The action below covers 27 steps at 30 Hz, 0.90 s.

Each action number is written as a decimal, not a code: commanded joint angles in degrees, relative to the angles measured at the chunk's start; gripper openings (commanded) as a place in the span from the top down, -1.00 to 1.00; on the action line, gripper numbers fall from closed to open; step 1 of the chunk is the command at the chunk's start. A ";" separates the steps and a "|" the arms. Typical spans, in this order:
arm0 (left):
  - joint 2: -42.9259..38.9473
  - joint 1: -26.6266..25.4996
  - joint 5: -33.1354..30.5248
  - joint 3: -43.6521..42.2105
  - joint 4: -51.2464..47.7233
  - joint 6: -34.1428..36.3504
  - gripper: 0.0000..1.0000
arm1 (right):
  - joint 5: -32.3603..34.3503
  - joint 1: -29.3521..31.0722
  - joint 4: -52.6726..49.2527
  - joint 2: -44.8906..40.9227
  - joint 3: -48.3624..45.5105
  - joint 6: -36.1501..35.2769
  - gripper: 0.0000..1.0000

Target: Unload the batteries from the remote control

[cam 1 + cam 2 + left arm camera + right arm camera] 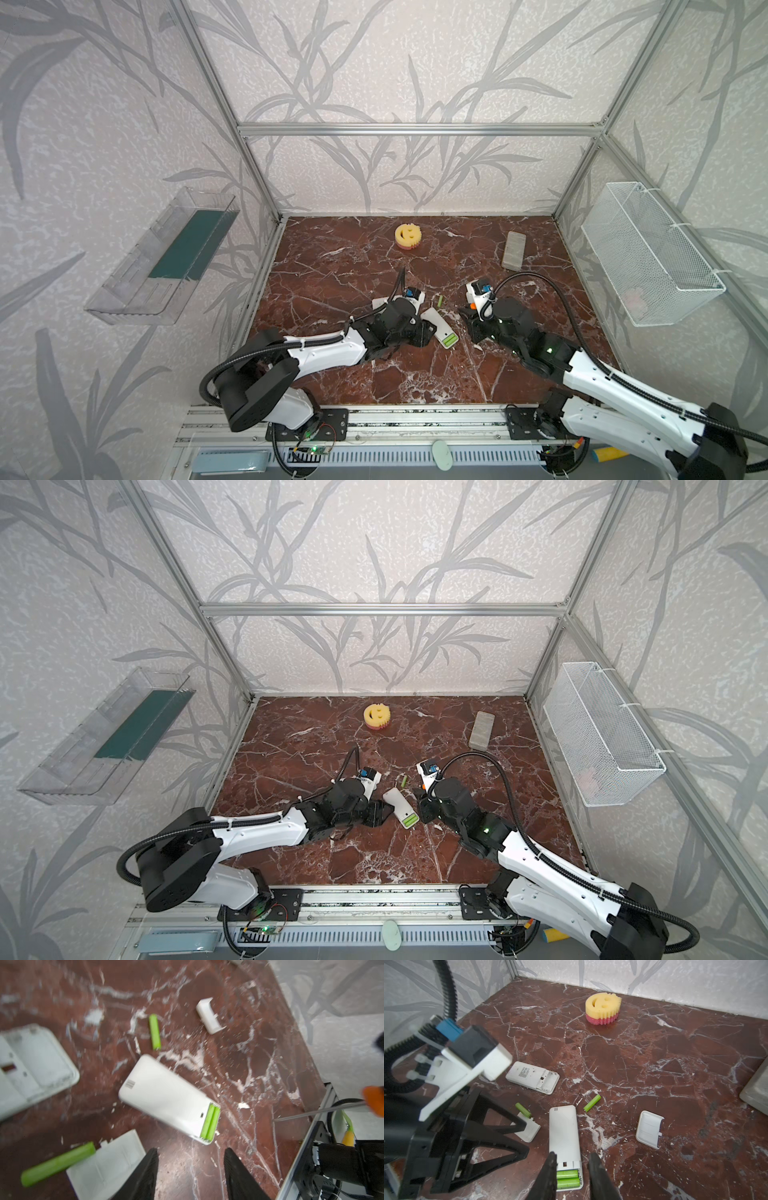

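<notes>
1. Batteries: two lime-green cells [568,1178] are seen seated side by side in the open bay of the nearer remote [564,1132]; two more lie loose on the marble table [654,1053], one [592,1103] just off the remote's far end at about 1 o'clock, the other [523,1109] at about 10 o'clock, touching a detached white cover [529,1129].
2. Second remote [532,1077]: shown with its bay emptied; a second cover [649,1129] lies well apart at 3 o'clock.
3. Right gripper [572,1164]: jaws partly parted, straddling the loaded bay; nothing is held; an orange-handled screwdriver [373,1103] is visible beside it.
4. Left gripper [191,1167]: jaws about half open, empty, poised near the remote's bay end.
5. Step judged in hand: extraction of the remaining pair; the next move is judged to call for one cell to be pinched or pried upward while the remote is steadied.
</notes>
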 commanded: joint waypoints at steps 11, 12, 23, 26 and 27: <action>12.61 0.57 4.71 6.92 5.89 -9.21 0.07 | 4.43 -5.35 16.59 11.07 -3.62 -1.94 1.00; 12.98 0.89 4.92 7.19 5.54 -9.46 0.07 | 3.93 -5.51 17.21 11.82 -3.79 -2.00 1.00; 15.64 3.96 5.66 11.34 1.73 -7.59 0.01 | -7.31 -5.50 24.91 20.97 -5.56 2.64 1.00; 16.47 4.04 6.17 12.94 0.90 -7.40 0.01 | -9.07 -5.46 27.23 21.11 -6.85 4.32 1.00; 16.44 4.07 6.25 13.20 0.68 -7.32 0.01 | -9.26 -5.38 27.34 20.95 -7.08 4.61 1.00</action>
